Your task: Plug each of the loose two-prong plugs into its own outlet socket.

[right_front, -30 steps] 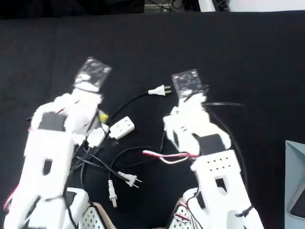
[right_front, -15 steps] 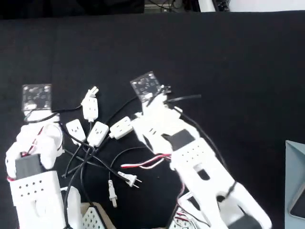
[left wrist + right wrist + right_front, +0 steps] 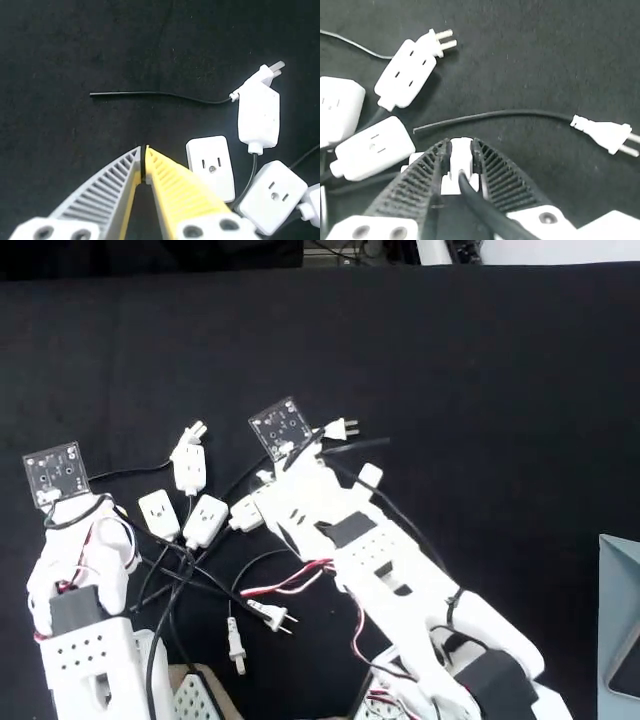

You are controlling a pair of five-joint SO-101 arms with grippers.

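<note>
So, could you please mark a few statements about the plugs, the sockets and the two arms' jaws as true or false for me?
1. The left gripper has its jaws shut with nothing between them. True.
2. The right gripper has its jaws on either side of a white plastic plug that has a black cord. True.
3. The white two-prong plug on its black cord is pushed into a socket. False: it lies loose on the black table cloth, with its prongs bare.
4. The cloth over the table is white. False: it is black.
</note>
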